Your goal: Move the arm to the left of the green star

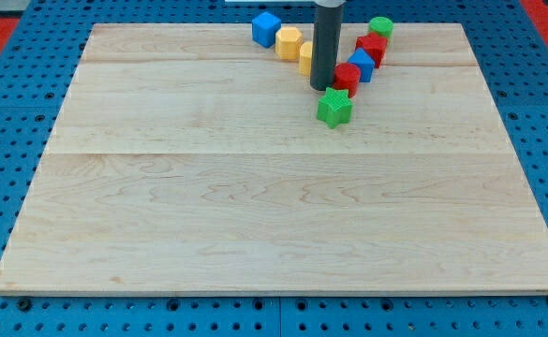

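Note:
The green star [334,108] lies on the wooden board [255,206] in the view's upper middle. My tip [321,88] is at the lower end of the dark rod, just above and slightly left of the green star, very close to it. A red block [346,78] sits right of the tip, just above the star. A yellow block [305,57] is partly hidden behind the rod.
A blue cube [266,28] and a yellow hexagonal block [288,42] lie to the view's upper left of the rod. A blue block [362,65], a red block [371,47] and a green cylinder [380,27] run in a diagonal to the upper right.

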